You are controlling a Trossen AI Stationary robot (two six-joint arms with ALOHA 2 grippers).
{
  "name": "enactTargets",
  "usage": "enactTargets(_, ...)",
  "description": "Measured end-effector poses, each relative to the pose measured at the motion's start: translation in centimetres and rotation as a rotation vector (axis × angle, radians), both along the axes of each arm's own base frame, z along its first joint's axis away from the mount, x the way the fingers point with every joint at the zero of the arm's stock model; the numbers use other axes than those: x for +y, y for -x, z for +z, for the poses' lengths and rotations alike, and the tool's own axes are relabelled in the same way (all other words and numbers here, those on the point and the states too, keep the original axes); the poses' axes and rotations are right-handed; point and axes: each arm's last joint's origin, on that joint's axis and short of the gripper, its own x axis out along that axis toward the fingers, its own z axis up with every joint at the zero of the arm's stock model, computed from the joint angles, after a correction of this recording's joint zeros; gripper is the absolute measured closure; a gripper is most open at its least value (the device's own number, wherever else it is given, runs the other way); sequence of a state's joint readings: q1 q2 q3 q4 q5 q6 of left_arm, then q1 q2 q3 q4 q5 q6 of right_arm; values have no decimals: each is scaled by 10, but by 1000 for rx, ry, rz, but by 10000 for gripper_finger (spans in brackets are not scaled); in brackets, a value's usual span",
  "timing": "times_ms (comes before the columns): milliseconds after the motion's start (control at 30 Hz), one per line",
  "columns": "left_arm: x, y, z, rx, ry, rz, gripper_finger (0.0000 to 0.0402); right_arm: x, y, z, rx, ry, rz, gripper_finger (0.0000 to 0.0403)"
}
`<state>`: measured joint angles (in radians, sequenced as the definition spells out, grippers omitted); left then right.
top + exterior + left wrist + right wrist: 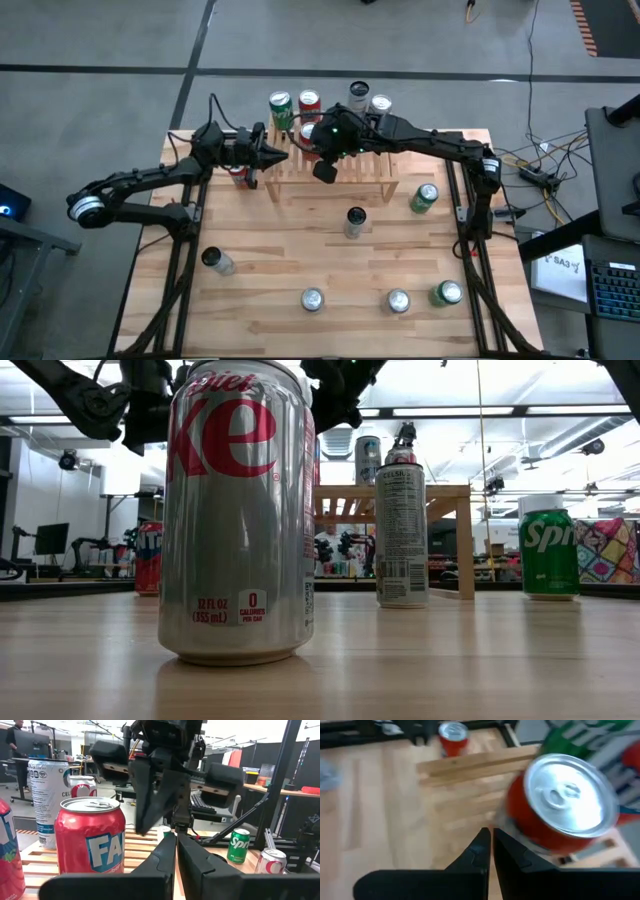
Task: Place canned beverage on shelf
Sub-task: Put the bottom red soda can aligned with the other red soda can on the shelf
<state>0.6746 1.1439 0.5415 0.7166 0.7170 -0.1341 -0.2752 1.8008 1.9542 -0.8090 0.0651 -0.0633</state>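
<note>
**Both grippers clenched empty over the shelf**

We list the scene from the largest thing down, each placed against the grippers.

Table (250, 290): light wood, under both arms; most of its bare area lies on the near side, well apart from either gripper.

Shelf (372, 181): a low slatted wooden rack directly below the two grippers, along the table's far edge. We see its slats under the left gripper's fingers in the left wrist view (140, 840).

Left gripper (283, 156): over the shelf's left end, fingers pressed together with nothing between them (176, 851). It points at the right gripper, which faces it close by.

Right gripper (325, 171): over the shelf near its middle, fingers closed on nothing (490, 845).

Red cans on the shelf: one (91, 836) stands upright just beside the left gripper; another (560, 810) stands just beside the right gripper's tips, with a green can (580, 737) just behind it.

Loose cans: a silver can (354, 222) stands on the table in front of the shelf, near the right gripper. A green can (424, 197) sits beside the shelf's right end. Four more (398, 301) stand toward the near edge, well apart from both grippers.
</note>
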Motion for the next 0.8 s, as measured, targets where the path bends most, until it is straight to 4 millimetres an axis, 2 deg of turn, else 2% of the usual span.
enactTargets(433, 0, 0, 0, -2, -1, 0, 401, -13, -1, -13, 11, 65, -55, 394)
enactTargets(800, 0, 0, 0, -2, -1, 0, 402, -19, -4, -8, -58, 96, -64, 394)
